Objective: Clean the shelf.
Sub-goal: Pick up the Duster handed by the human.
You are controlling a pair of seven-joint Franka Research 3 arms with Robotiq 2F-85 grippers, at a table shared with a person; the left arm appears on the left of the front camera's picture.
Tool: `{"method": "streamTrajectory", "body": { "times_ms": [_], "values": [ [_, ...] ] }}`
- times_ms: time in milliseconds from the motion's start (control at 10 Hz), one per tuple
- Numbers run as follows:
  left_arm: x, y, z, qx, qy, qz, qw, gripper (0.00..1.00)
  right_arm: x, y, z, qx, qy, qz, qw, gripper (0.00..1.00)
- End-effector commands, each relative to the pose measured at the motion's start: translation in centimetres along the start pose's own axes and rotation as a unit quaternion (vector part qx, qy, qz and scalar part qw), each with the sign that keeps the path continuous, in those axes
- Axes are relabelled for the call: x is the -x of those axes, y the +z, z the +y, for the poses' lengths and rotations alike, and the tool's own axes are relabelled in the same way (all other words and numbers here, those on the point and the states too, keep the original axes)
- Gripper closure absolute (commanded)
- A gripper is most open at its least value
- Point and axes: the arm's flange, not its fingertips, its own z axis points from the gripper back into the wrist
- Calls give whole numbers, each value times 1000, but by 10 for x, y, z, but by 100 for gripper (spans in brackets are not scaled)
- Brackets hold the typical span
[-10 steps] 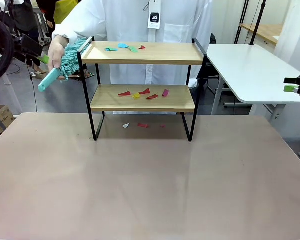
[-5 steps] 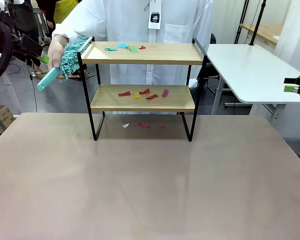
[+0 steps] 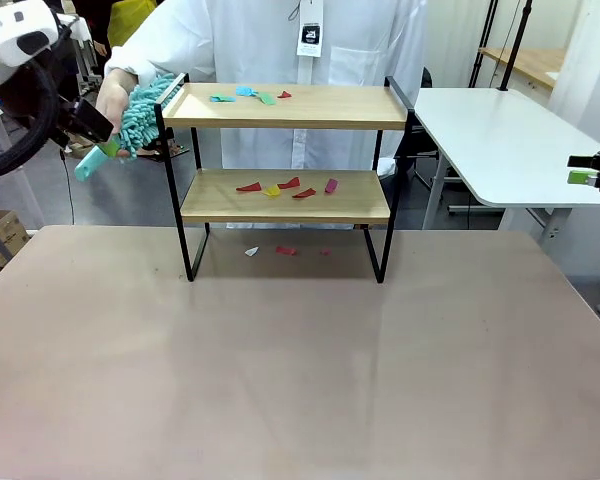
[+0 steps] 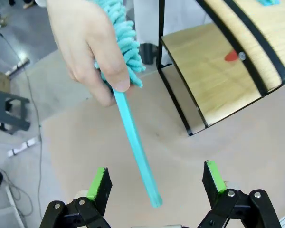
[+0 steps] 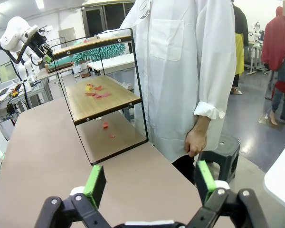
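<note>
1. Right gripper [image 5: 149, 178] at bottom edge, green pads [image 5: 95, 179] wide apart, nothing between them.
2. Shelf [image 5: 102, 102] stands on the table [image 5: 42, 156], seen from its end.
3. Coloured scraps [image 5: 96, 90] on lower board; a few more on the table beneath.
4. Teal duster [image 5: 92, 53] at top tier's far end, left arm [image 5: 16, 31] near it.
5. Person [image 5: 180, 61] in white coat just beside shelf, hand [image 5: 195, 142] hanging down.

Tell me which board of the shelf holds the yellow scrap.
The lower board: the yellow scrap lies there among red ones. The top board has blue, green and red scraps only.
</note>
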Motion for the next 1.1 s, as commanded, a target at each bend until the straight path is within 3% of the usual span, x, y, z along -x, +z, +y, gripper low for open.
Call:
{"method": "streamTrajectory", "body": {
  "times_ms": [0,700,800,900,1000],
  "values": [
    [-1,-6,0,-29,30,4,999,0,-2,-1,0,3,2,2,1000,0],
    [10,-33,-1,-48,50,-19,997,0,-2,-1,0,3,2,2,1000,0],
    [10,-32,-2,-60,42,-32,997,59,-2,-1,0,3,2,2,1000,0],
    [10,-30,-3,-64,43,-30,997,60,-2,-1,0,3,2,2,1000,0],
    [10,-30,-3,-66,44,-27,996,100,-2,-1,0,3,2,2,1000,0]
  ]
}}
